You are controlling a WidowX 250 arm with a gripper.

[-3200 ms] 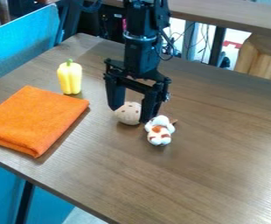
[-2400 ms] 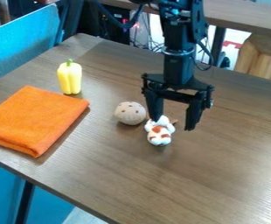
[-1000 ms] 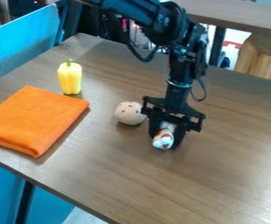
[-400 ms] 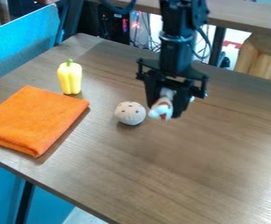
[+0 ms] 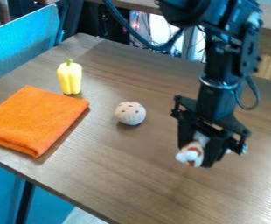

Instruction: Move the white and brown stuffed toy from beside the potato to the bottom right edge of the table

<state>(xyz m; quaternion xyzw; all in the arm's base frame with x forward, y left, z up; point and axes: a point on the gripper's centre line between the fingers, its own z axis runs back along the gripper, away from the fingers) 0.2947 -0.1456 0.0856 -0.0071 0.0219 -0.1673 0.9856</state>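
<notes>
My black gripper (image 5: 199,156) hangs over the right-centre part of the table, shut on a small white plush toy (image 5: 191,153) with brown-orange patches. The toy's lower end pokes out between the fingers, while its upper part is partly hidden by them. To the left of the gripper, a beige ball with dark spots (image 5: 130,113) rests on the wooden table (image 5: 120,175). I cannot tell exactly how high the toy is above the tabletop.
A yellow pepper (image 5: 70,78) stands upright towards the back left. The folded orange cloth (image 5: 35,119) lies flat near the table's left edge. Behind that edge is a blue panel (image 5: 22,43); cables and another tabletop are at the back.
The gripper first moved right from the ball, closed on the plush toy and raised it. Since then it has carried the toy right and nearer the camera. Ball, pepper and cloth kept their places.
</notes>
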